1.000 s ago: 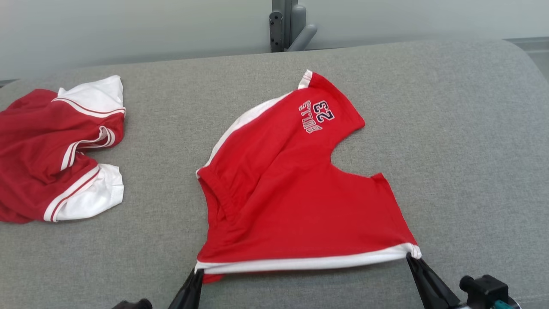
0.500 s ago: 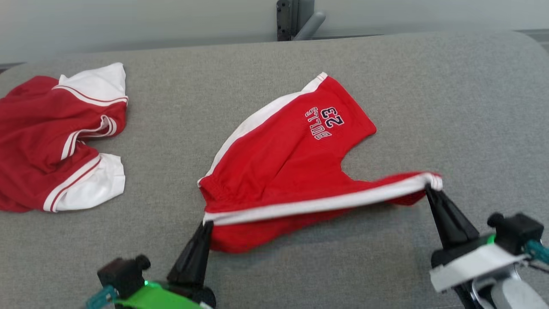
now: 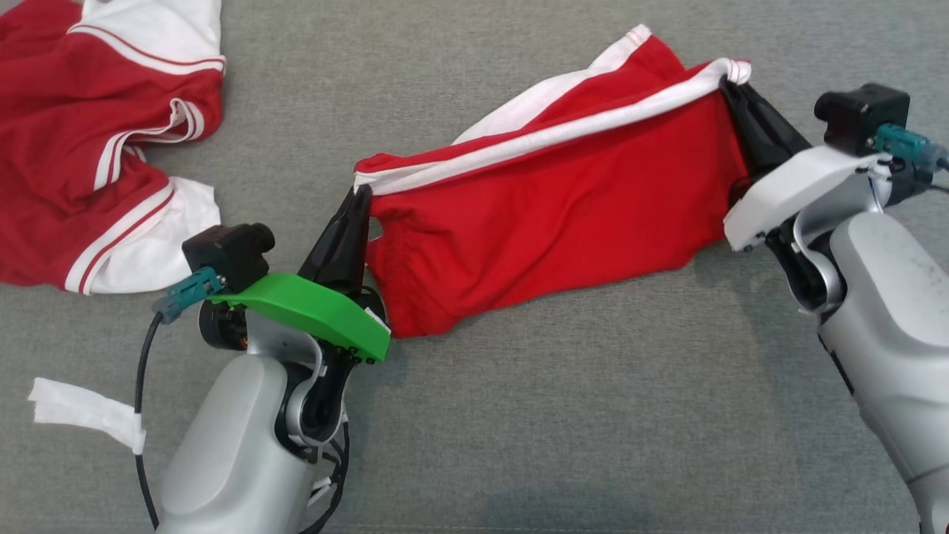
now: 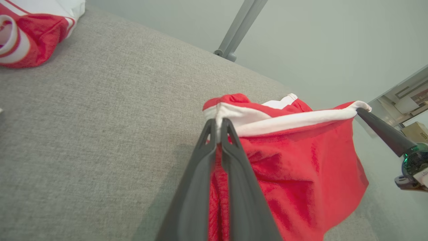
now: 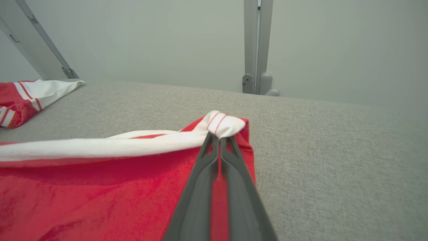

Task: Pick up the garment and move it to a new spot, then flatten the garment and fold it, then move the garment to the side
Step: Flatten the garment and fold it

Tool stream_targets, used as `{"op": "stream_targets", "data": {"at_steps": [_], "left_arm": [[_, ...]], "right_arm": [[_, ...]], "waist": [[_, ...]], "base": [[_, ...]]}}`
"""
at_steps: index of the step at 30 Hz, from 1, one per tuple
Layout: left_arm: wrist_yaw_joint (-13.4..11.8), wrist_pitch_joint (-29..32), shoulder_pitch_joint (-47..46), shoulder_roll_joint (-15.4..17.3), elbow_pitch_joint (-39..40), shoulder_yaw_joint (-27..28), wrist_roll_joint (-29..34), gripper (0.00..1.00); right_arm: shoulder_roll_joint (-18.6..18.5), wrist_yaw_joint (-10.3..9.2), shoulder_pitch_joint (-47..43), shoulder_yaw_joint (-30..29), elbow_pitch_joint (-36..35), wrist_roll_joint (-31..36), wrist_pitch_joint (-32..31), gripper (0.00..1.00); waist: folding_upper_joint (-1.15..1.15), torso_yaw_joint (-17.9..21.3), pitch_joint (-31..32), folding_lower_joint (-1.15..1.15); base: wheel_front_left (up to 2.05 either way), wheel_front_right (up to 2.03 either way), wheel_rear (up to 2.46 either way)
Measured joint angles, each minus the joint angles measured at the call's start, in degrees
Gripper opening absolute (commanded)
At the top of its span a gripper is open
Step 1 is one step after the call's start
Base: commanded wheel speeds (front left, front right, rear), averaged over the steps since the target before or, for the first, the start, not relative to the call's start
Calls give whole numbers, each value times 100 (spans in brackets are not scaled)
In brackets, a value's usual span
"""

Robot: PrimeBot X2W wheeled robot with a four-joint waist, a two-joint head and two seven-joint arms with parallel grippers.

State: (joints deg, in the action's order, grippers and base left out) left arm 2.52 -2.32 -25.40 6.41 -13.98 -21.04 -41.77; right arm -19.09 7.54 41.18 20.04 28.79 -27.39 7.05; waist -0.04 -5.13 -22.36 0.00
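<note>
Jersey [image 3: 89, 148] lies crumpled left of the garment [image 3: 556, 200], white scrap [image 3: 81, 411] nearby.

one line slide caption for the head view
Left gripper and right gripper hold the red shorts by opposite ends of the white band, over the grey surface

We look across a grey, woven-fabric surface [image 3: 563, 415], evenly lit by soft, diffuse light. Behind its far edge we find a plain, pale grey-green wall [image 5: 150, 36]. A grey metal post [image 5: 255, 43] stands upright against that wall, and a slanted grey bar [image 5: 31, 36] rises at the far left. In the left wrist view we glimpse a cardboard box [image 4: 416, 132] at the right edge.
</note>
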Motion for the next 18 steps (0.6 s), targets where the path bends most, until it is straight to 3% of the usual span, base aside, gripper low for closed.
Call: {"op": "stream_targets", "data": {"at_steps": [7, 14, 15, 16, 17, 18], "left_arm": [[-12, -240, -566, -219, -837, -103, -22, 0], [59, -331, -910, -315, -1519, -389, -96, 0], [65, -363, -955, -320, -1602, -411, -108, 0], [84, -390, -981, -323, -1678, -433, -121, 0], [100, -428, -999, -328, -1742, -458, -143, 11], [105, -454, -1012, -333, -1805, -474, -160, 33]], "right_arm": [[-33, 1, 981, 322, 1124, -245, -7, 0], [64, 0, 1396, 687, 1890, -381, 22, 2], [85, 0, 1439, 728, 1971, -388, 55, 14], [109, 0, 1457, 770, 2051, -394, 86, 45], [126, 0, 1460, 817, 2109, -398, 145, 100], [141, 0, 1460, 853, 2162, -407, 183, 100]], "waist": [[0, -475, -251, 0], [0, -758, -350, 0], [0, -765, -357, 0], [0, -762, -356, 0], [0, -751, -350, 0], [0, -738, -337, 0]], "base": [[0, 0, 0], [0, 0, 0], [0, 0, 0], [0, 0, 0], [0, 0, 0], [0, 0, 0]]}}
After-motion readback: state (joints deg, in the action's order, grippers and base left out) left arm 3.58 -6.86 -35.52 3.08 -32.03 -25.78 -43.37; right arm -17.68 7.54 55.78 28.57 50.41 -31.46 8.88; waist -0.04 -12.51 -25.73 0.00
